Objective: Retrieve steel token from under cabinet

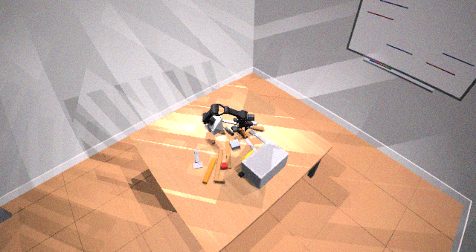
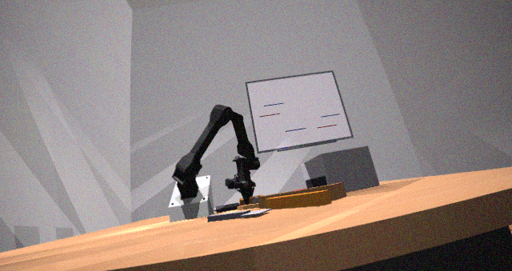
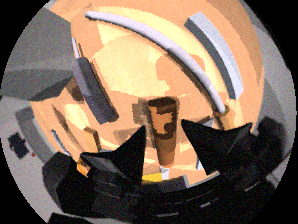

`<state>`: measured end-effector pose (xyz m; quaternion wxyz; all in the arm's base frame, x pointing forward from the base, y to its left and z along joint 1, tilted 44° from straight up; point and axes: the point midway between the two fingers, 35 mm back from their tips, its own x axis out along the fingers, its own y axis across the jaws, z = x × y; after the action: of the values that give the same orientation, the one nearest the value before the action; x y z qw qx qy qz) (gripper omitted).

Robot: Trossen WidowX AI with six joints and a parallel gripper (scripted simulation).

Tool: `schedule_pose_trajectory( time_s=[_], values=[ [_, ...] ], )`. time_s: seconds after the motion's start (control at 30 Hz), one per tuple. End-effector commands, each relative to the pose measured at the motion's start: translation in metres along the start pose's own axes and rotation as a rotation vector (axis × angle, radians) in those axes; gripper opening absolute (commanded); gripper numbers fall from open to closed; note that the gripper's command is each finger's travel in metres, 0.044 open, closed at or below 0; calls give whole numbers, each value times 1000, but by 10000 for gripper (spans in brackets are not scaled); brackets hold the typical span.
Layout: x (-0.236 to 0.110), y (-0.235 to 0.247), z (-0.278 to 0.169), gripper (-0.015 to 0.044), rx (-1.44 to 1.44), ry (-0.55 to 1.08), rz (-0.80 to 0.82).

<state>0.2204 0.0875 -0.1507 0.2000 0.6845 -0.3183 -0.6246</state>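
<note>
The cabinet (image 1: 265,163) (image 2: 348,169) is a grey box on the table. I cannot make out the token or the outline of the marked area; a yellow strip (image 1: 247,155) (image 3: 152,178) lies close by the cabinet's near side. A tool with a brown handle (image 1: 243,133) (image 3: 163,120) lies low, its pale blade (image 1: 250,144) pointing toward the cabinet. My gripper (image 2: 247,201) (image 3: 163,124) is low over the table and open, its fingers standing apart on either side of the handle, with gaps showing in the wrist view. The blade's far end is unclear.
A dark-handled tool (image 1: 228,131) (image 3: 95,92), a long pale rod (image 3: 165,47) and a grey bar (image 3: 215,55) lie around the gripper. A blue-grey block (image 1: 234,144), an orange bar (image 1: 210,171), a red cube (image 1: 224,166) and a small black block (image 1: 241,174) are farther off.
</note>
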Motion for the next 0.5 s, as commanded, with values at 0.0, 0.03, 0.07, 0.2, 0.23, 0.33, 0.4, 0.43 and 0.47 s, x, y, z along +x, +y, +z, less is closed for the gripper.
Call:
schedule_pose_trajectory(
  time_s=[0.0, 0.03, 0.07, 0.2, 0.23, 0.33, 0.4, 0.43, 0.47],
  values=[
    [1, 0, 0, 270, -1, 0, 1],
    [1, 0, 0, 270, -1, 0, 1],
    [1, 0, 1, 270, -1, 0, 1],
    [4, 1, 3, 270, -4, 0, 2],
    [4, 1, 4, 270, -6, 0, 2],
    [5, 1, 5, 270, -6, 0, 2],
    [2, -1, 1, 244, 3, 5, -7],
    [2, -1, 1, 217, 3, 5, -7],
    [2, -1, 1, 191, 3, 5, -7]
  ],
)
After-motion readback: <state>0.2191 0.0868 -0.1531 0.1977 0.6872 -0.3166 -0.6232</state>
